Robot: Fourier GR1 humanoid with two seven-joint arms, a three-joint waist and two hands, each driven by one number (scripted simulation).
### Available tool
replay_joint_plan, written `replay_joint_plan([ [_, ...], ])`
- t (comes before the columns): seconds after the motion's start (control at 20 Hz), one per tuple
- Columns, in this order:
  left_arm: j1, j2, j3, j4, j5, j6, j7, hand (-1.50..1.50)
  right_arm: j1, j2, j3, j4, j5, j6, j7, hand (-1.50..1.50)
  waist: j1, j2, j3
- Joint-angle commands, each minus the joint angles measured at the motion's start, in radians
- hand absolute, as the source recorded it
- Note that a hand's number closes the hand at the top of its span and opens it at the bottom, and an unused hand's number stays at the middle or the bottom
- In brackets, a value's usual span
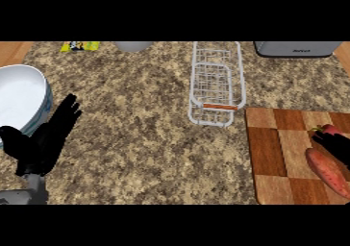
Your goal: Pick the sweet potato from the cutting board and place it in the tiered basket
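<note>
Our left hand (42,139) shows at the lower left of the head view, rising from a short stretch of grey forearm (29,192) that enters at the bottom edge. Its black fingers (66,111) are straight and held together, pointing up and slightly to the right, with the thumb (11,137) spread out to the left; it rests there open and holds nothing. Our right hand (340,149) shows only in part at the far right edge, a dark shape reaching in from the side. Whether its fingers are curled or straight we cannot tell.
</note>
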Motion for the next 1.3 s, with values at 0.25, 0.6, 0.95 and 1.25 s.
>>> replay_joint_plan([
  [0.25, 0.036, 0.008, 0.047, 0.012, -0.007, -0.042, -0.032, 0.0, -0.017, -0.011, 0.052, 0.116, 0.094, 0.079, -0.054, 1.5, 0.004, 0.001, 0.0],
  [0.6, 0.035, -0.01, 0.037, -0.034, -0.015, -0.049, 0.01, 0.0, 0.013, -0.022, 0.07, 0.09, 0.201, -0.057, -0.131, 1.5, -0.001, -0.001, 0.0],
  [0.95, 0.037, -0.04, 0.032, 0.001, -0.044, -0.052, -0.022, 0.0, -0.124, 0.052, -0.028, 0.198, 0.189, -0.147, -0.096, 1.5, 0.004, 0.001, 0.0],
  [1.25, -0.026, -0.072, -0.011, -0.024, -0.068, -0.017, 0.028, 0.0, -0.442, -0.031, -0.218, 0.583, 0.11, -0.247, -0.175, 1.5, 0.037, 0.011, 0.004],
])
